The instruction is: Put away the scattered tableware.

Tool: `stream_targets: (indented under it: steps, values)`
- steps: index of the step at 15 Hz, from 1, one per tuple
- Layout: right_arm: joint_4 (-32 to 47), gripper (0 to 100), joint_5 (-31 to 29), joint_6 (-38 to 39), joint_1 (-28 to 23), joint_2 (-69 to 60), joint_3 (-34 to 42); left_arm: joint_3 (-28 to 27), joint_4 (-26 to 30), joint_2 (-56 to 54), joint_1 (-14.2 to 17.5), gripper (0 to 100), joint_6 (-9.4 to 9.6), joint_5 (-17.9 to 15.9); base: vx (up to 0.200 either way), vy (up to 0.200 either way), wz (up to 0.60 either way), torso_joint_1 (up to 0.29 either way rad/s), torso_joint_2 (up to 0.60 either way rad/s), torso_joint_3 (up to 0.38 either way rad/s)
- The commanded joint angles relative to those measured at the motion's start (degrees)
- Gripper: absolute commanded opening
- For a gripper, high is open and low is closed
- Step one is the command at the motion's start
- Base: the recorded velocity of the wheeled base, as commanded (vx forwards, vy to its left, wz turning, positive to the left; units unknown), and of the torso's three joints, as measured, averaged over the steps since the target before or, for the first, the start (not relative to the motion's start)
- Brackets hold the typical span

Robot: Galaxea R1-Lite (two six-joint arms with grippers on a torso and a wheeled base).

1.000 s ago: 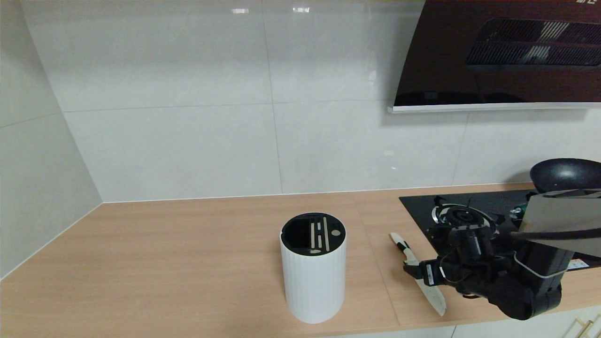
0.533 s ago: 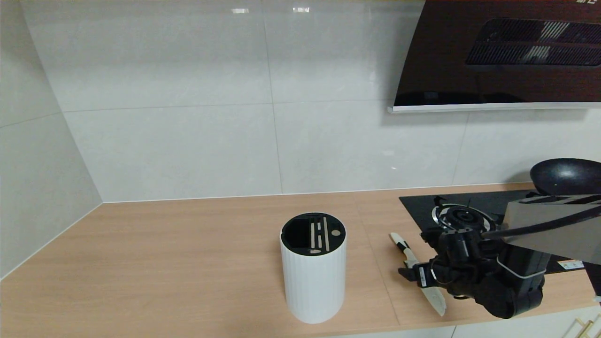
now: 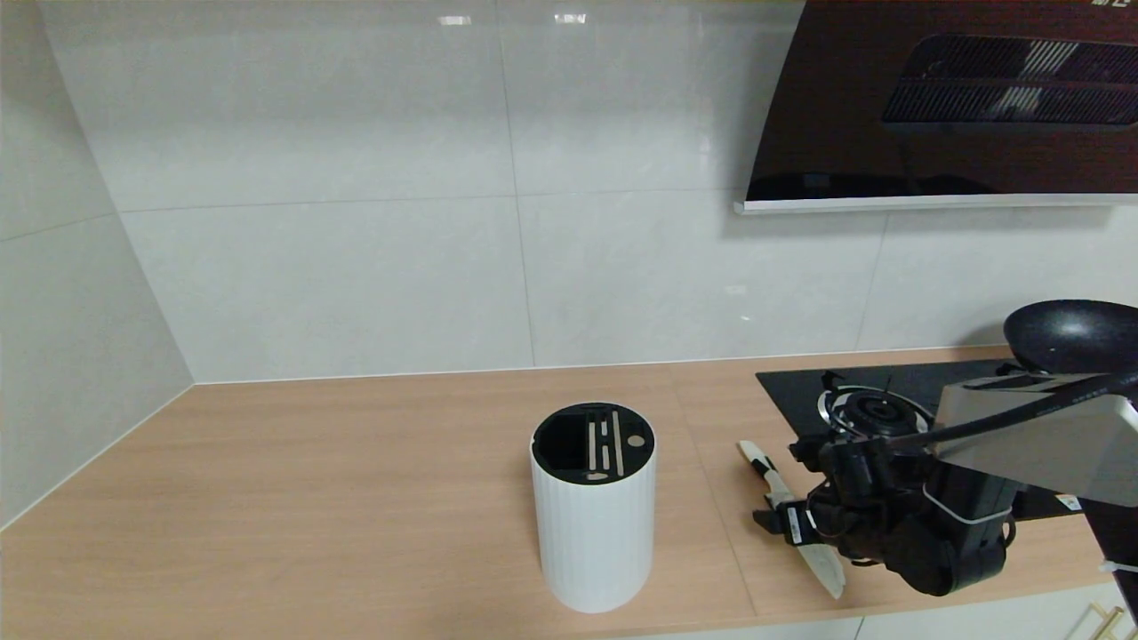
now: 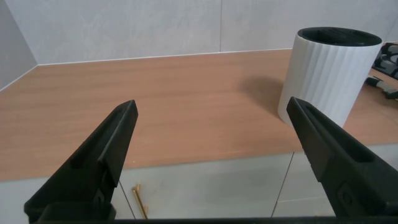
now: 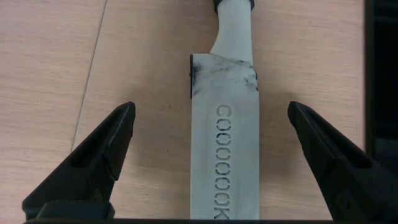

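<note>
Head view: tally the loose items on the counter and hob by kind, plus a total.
knife: 1
white slotted holder: 1
black pan: 1
Total: 3

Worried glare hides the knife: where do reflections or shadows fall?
Head view: lamp glints high on the wall tiles and sheen on the range hood, none on the knife. Right wrist view: knife evenly lit, no glare. Left wrist view: soft shadow on the counter beside the white holder.
</note>
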Motion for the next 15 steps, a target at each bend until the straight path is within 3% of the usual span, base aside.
stream_targets:
  steps: [1, 15]
  values:
    - [-0.02, 100, -0.12, 0.06, 0.03, 0.19, -0.64, 0.01, 0.02, 0.02, 0.01, 100, 0.00, -0.08, 0.000, 0.000, 0.00, 0.000, 0.00, 0.000]
    - [1.39, 100, -5.05, 0.06, 2.14, 1.68, -2.40, 0.01, 0.02, 0.02, 0.01, 100, 0.00, -0.08, 0.000, 0.000, 0.00, 0.000, 0.00, 0.000]
